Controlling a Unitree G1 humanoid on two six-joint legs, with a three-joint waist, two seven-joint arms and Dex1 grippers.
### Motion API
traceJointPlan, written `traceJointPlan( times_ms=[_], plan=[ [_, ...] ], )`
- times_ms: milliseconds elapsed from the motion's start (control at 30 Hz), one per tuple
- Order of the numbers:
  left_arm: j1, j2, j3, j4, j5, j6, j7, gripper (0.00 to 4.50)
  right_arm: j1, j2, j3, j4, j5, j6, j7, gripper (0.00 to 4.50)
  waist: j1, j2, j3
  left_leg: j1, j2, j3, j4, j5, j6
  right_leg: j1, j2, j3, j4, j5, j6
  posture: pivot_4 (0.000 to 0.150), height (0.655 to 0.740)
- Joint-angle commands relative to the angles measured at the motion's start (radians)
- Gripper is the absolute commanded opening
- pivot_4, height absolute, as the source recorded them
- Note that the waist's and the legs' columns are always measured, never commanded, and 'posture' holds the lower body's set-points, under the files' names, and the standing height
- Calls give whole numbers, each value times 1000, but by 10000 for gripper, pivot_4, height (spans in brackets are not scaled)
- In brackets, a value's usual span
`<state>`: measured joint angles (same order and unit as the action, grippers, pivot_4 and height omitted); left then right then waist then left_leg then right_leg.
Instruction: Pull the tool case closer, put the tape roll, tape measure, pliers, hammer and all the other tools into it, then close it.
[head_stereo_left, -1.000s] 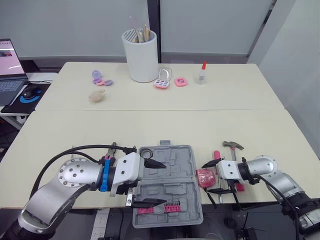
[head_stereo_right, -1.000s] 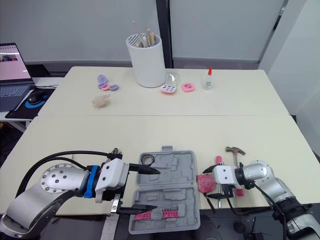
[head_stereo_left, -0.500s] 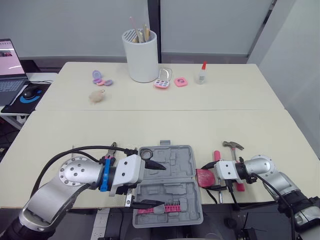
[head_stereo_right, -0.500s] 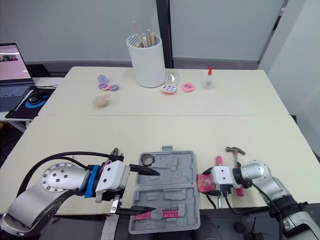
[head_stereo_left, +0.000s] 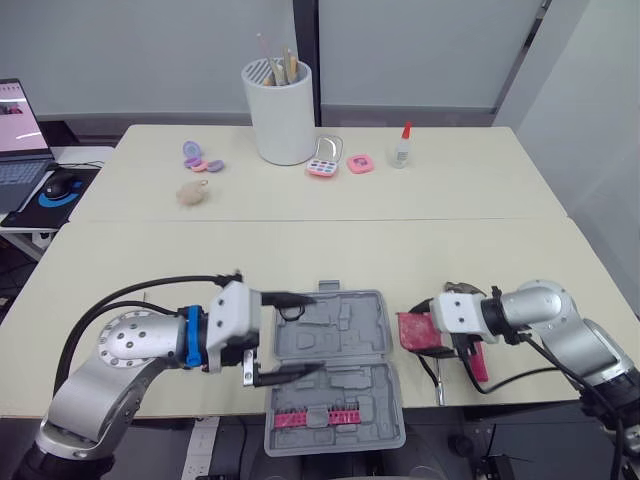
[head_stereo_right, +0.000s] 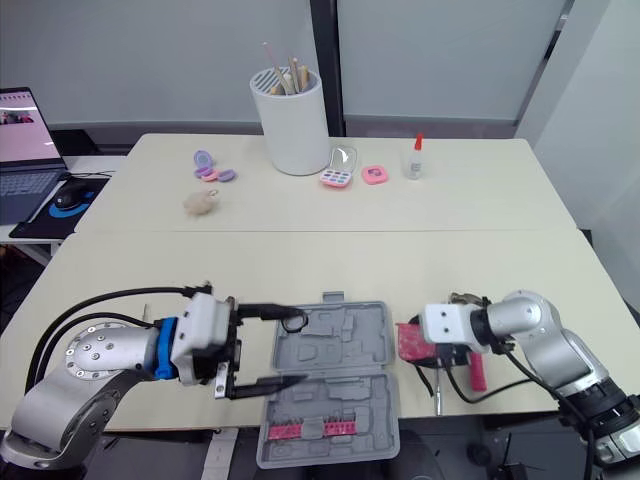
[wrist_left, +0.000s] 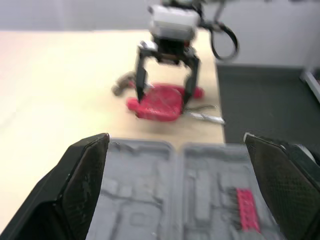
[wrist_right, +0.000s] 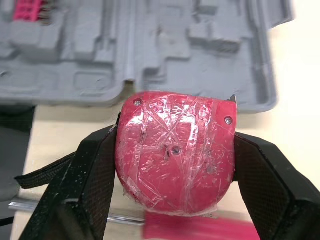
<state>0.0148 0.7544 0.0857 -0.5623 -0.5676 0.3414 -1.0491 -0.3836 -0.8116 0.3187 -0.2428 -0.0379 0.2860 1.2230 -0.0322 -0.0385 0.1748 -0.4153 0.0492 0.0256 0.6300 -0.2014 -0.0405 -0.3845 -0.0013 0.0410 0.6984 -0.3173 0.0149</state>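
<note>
The tape measure (wrist_right: 175, 150), red and wrapped in clear film, sits just beside the right edge of the tool case (head_stereo_left: 345, 335), near the front edge of the table (head_stereo_left: 350, 250). Your right gripper (head_stereo_left: 420, 330) has it clamped, one black finger pressed against each side. Whether it is lifted off the table or resting on it, you cannot tell.

The case lies open and flat, both grey halves facing up. A strip of red bits (head_stereo_left: 322, 415) sits in the near half and a small black ring (head_stereo_right: 292, 322) in the far left corner.

Your left gripper (head_stereo_left: 315, 332) hangs over the left part of the case with its fingers spread wide and nothing between them.

The hammer (head_stereo_right: 462, 298) lies on the table just behind the right gripper.
</note>
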Motion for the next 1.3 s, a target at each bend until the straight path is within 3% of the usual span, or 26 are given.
traceJointPlan(
  times_ms=[33,233,467,1067,1200,1300],
  plan=[
    [41,44,54,-27,-50,70,13,45000,-81,32,46,-83,-48,176,-25,31331,0,0,0,0,0,0,0,0,0,0,0,0,0,0,0,1500,7400],
    [18,49,68,12,-57,58,8,45000,-207,132,170,-7,-136,258,-69,31331,3,0,0,0,-2,0,0,0,0,0,-1,-1,0,0,0,1500,7400],
    [4,59,40,31,2,28,4,45000,-262,208,274,138,-237,180,-126,31331,2,0,0,-1,-2,1,0,0,0,-1,0,0,0,0,0,1500,7400],
    [48,76,61,32,17,3,-14,45000,-262,314,324,307,-321,39,-180,31331,1,-1,0,-1,0,0,0,0,0,-1,-1,-1,0,0,0,1500,7400],
    [47,71,51,33,22,1,-11,45000,-267,307,309,298,-320,30,-177,44685,1,0,0,-1,0,0,0,0,0,-2,-1,-1,1,0,-1,1500,7400],
    [42,65,39,34,26,-1,-9,45000,-270,291,283,242,-306,45,-157,44685,1,0,0,-1,-1,1,0,0,0,-2,-1,0,0,0,-1,1500,7400]
  ],
)
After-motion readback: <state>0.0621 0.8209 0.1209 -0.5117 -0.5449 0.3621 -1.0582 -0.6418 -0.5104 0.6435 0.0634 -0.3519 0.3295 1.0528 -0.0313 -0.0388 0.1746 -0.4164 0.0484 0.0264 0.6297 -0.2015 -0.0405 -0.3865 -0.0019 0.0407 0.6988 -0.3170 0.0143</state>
